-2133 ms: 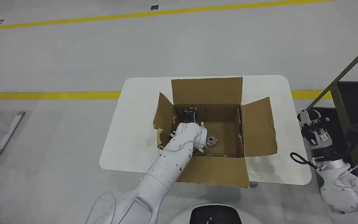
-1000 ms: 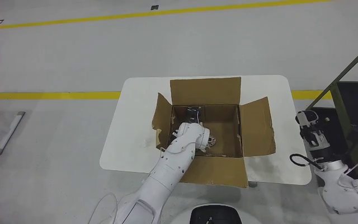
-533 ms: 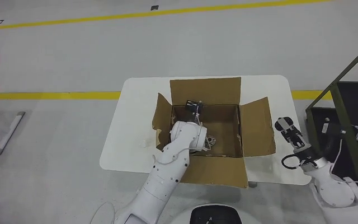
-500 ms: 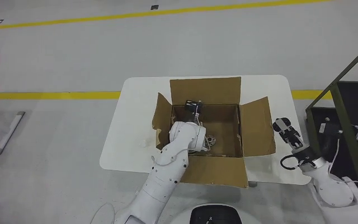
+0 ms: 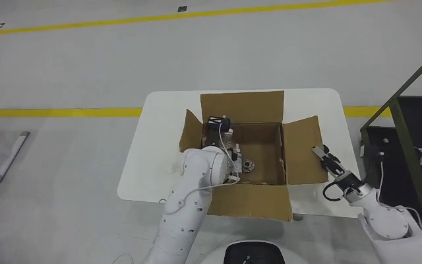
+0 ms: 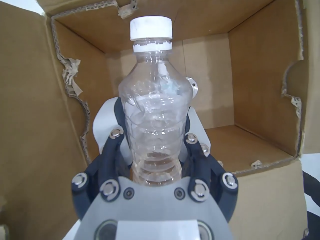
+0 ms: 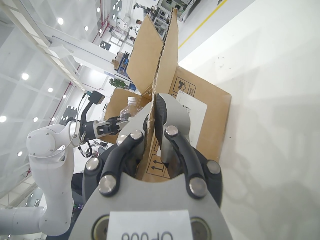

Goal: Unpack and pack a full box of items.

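Observation:
An open cardboard box [image 5: 242,105] stands in the middle of the white table [image 5: 155,152]. My left gripper [image 6: 153,126] is shut on a clear plastic bottle [image 6: 155,96] with a white cap, held upright above the box's left rear part [image 5: 226,135]. My right gripper [image 7: 155,116] sits at the box's right flap [image 5: 303,148], its fingers [image 7: 172,111] shut on the flap's edge [image 7: 160,58]. The right wrist view also has the bottle [image 7: 128,106] in the left gripper [image 7: 117,121] over the box.
A small round metal part [image 5: 248,164] lies on the box floor, behind the bottle in the left wrist view [image 6: 193,86]. A dark rack [image 5: 395,125] stands off the table's right edge. Bare tabletop lies left of the box.
The left arm has lifted the bottle out of the box toward its left rear. The right arm has swung in from beside the table to the right flap.

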